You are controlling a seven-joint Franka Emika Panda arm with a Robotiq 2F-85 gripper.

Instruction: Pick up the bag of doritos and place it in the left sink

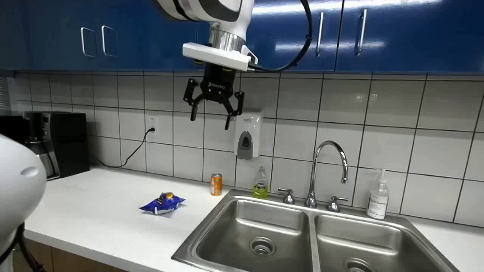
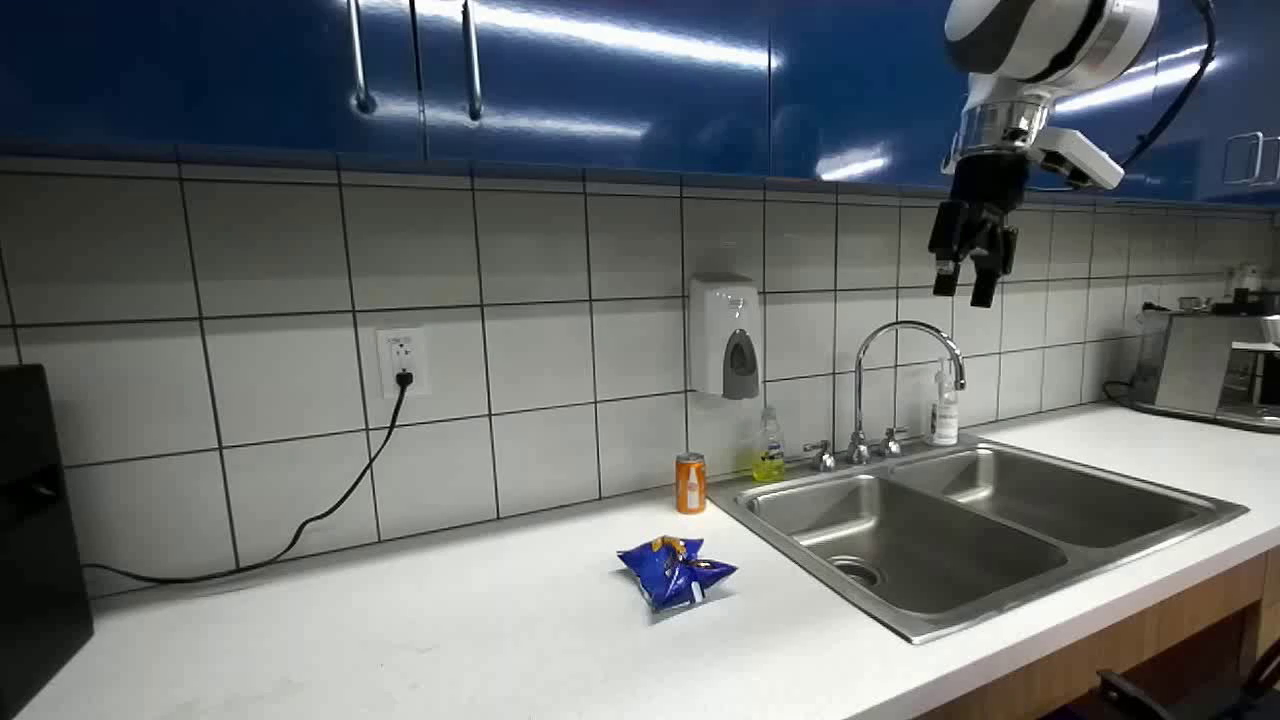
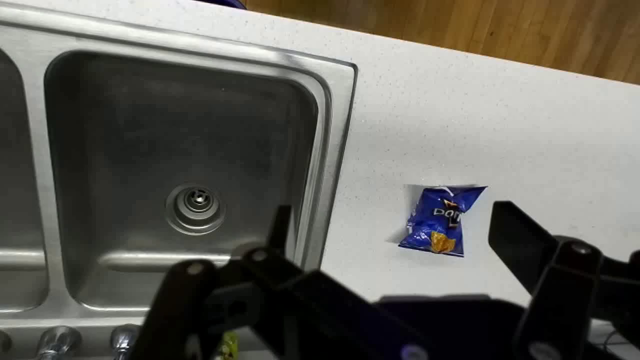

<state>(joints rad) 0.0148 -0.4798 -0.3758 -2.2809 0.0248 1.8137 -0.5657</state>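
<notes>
The gripper (image 1: 210,118) hangs from the robot arm (image 1: 234,26) high above the white surface (image 1: 106,219), fingers (image 1: 194,112) spread well apart and directed downward. From where I stand, the bag of doritos (image 1: 162,204) rests on the surface, near the left sink (image 1: 230,234) but outside its rim and apart from it. In the wrist view the bag appears within the span of the fingers, lettering facing up, closer to the finger at the right of that view.

The left sink is a rectangular stainless-steel basin with a round drain (image 1: 262,246) in its floor. A steel divider separates it from the right-hand basin (image 1: 355,236).

An orange can (image 1: 216,184) stands upright near the rear corner of the sink, close to the tiled wall (image 1: 189,162). A clear bottle (image 1: 261,187) of yellow-green liquid stands on the rear ledge, beside a faucet handle (image 1: 288,198). The curved faucet (image 1: 313,179) rises between its two handles. A pump bottle (image 1: 378,200) stands farther along the ledge. A white dispenser (image 1: 248,124) is mounted on the wall, and a black cord (image 2: 322,517) runs from the wall outlet (image 2: 402,350) down to the surface
</notes>
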